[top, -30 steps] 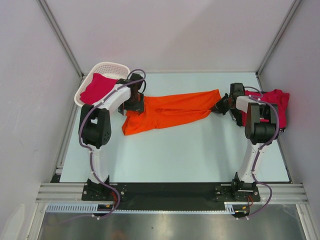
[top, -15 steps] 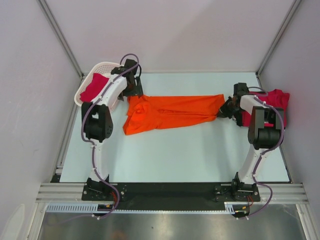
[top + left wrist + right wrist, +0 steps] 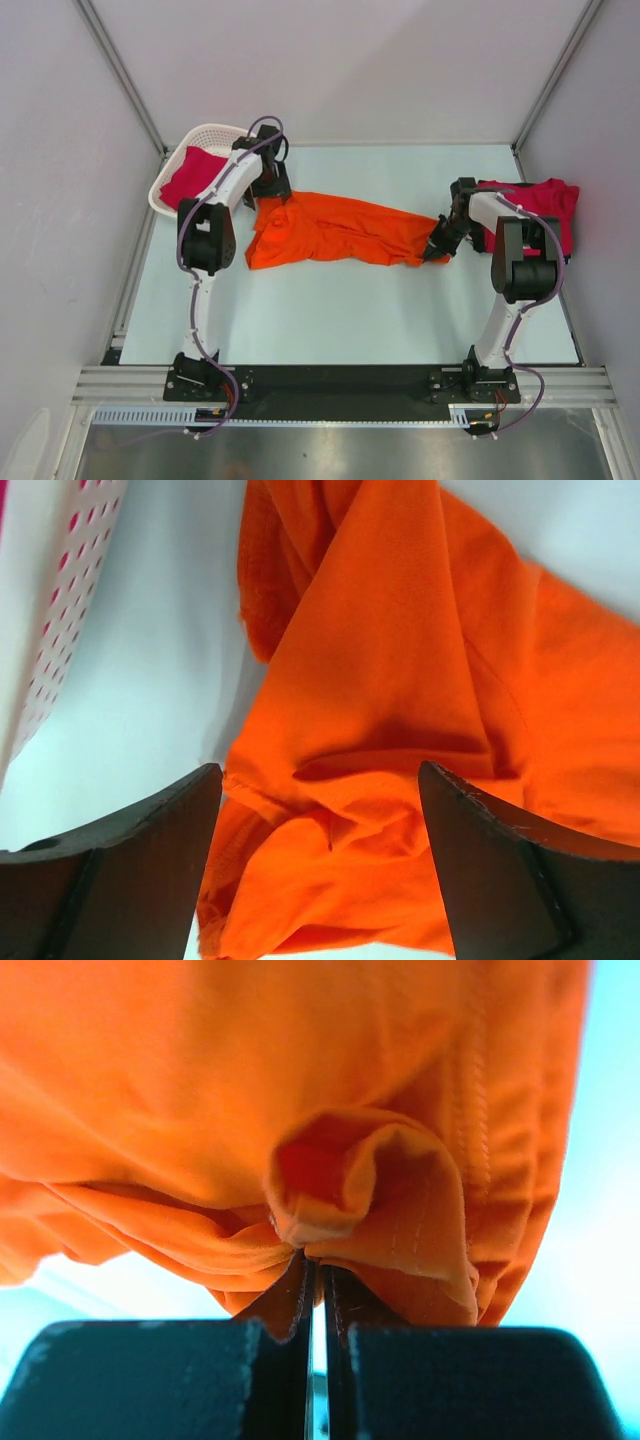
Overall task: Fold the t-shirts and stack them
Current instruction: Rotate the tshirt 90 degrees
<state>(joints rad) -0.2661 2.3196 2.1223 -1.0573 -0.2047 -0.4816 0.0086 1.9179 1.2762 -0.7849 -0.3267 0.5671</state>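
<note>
Right wrist view: the orange t-shirt (image 3: pixel 300 1080) has a bunched edge pinched in the fully closed right pincer (image 3: pixel 314 1270). Its other end lies on the worktop (image 3: pixel 350 300) under the left pincer (image 3: pixel 320 775), which is spread wide and holds nothing. One crimson t-shirt (image 3: pixel 545 205) lies just right of the right pincer. Another fills the basket (image 3: pixel 215 133) left of the left pincer.

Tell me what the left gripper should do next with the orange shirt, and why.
Probably lower the left gripper and close it on the orange t-shirt. Its jaws stand open over the bunched left end, holding nothing, while the right gripper is shut on the right end; both ends likely need holding to spread it flat.
</note>
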